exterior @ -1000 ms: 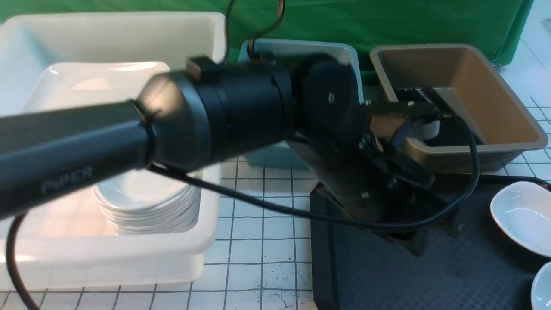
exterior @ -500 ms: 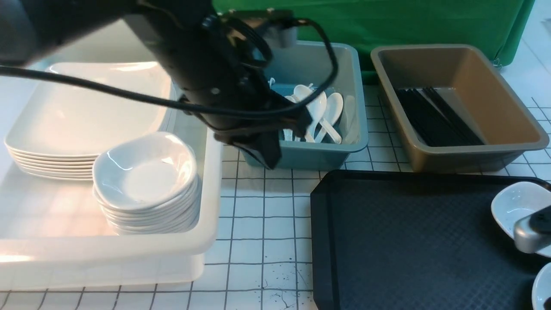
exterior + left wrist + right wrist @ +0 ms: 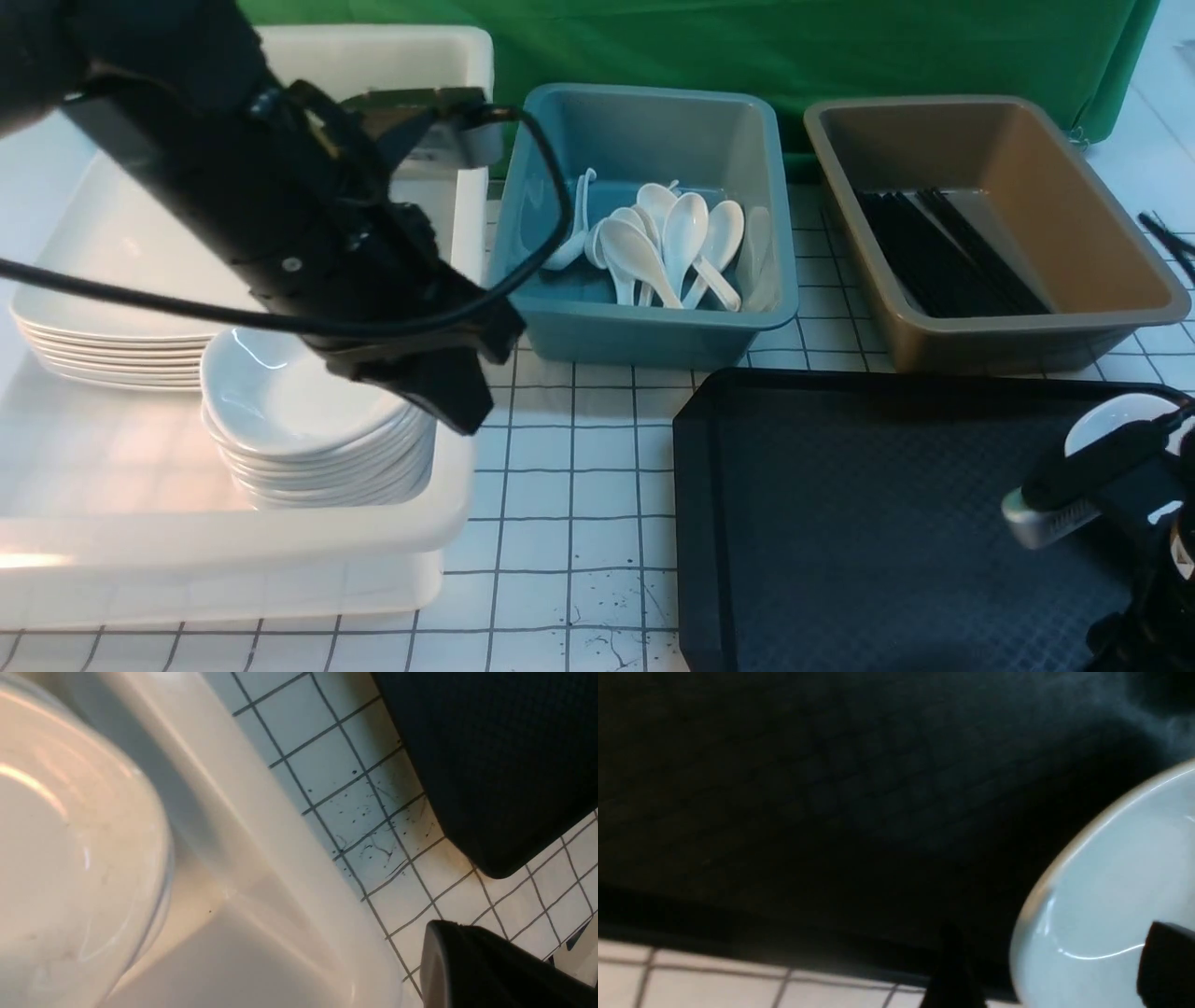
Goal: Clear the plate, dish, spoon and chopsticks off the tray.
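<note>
A black tray (image 3: 887,523) lies at the front right of the gridded table. At its right end sits a small white dish (image 3: 1116,411), partly hidden by my right arm (image 3: 1102,467). In the right wrist view my right gripper (image 3: 1057,956) is open. One finger stands outside the dish (image 3: 1111,896) and the other over its inside. My left gripper (image 3: 462,415) hangs shut and empty over the near right corner of the white tub (image 3: 280,551), beside a stack of small dishes (image 3: 289,411). No plate, spoon or chopsticks show on the visible part of the tray.
Large white plates (image 3: 93,327) are stacked in the white tub. A teal tub (image 3: 644,345) holds several white spoons. A brown tub (image 3: 1027,327) holds black chopsticks. My right arm's black cable shows at the table's far right edge.
My left arm swung left from above the tray and brown tub, past the teal tub, to the white tub. My right arm came in from the right over the dish on the tray.
</note>
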